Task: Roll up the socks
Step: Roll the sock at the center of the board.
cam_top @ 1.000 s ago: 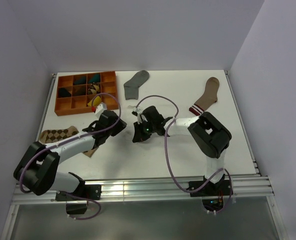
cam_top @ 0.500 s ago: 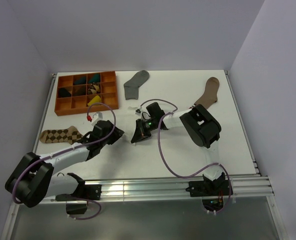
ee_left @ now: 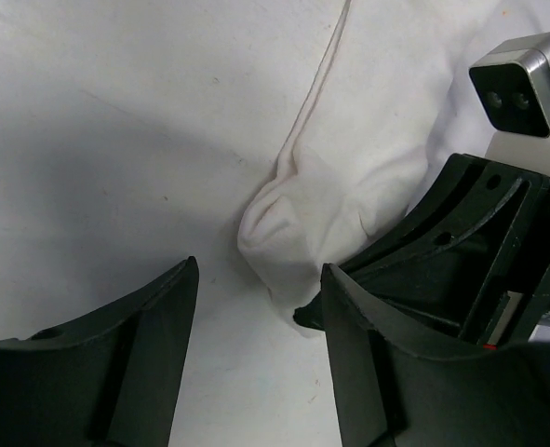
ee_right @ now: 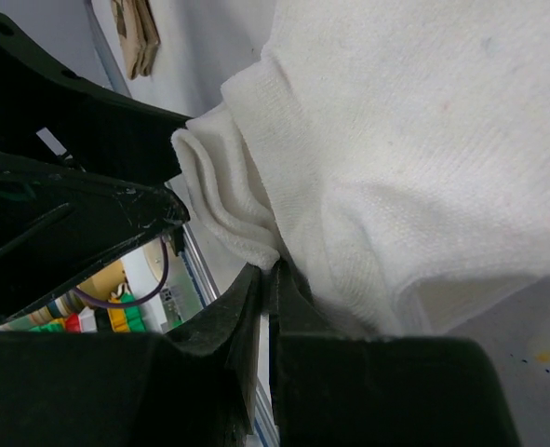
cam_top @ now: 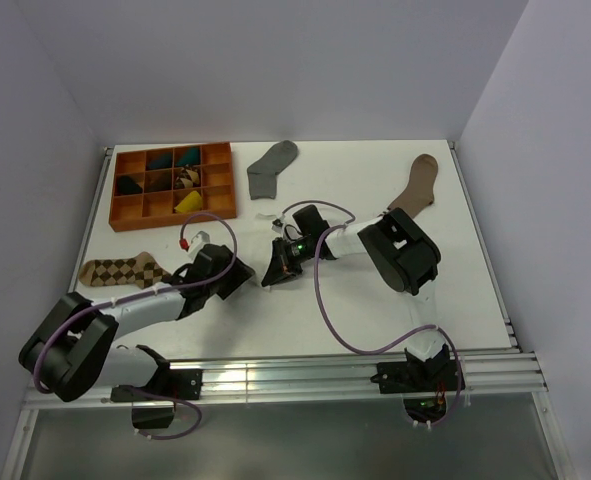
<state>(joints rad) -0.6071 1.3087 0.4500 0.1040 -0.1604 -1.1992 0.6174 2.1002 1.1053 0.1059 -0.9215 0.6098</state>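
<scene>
At desk [cam_top: 455, 290] centre the right gripper [ee_right: 267, 275] pinches the rolled end of the white sock [ee_right: 377, 140]. The left gripper [ee_left: 258, 275], jaws apart, sits at its 9 o'clock. Best hold that pinch tight while rolling, left steadying.

Lab bench, white-walled enclosure [cam_top: 275, 60], aluminium rail [cam_top: 275, 380]
</scene>
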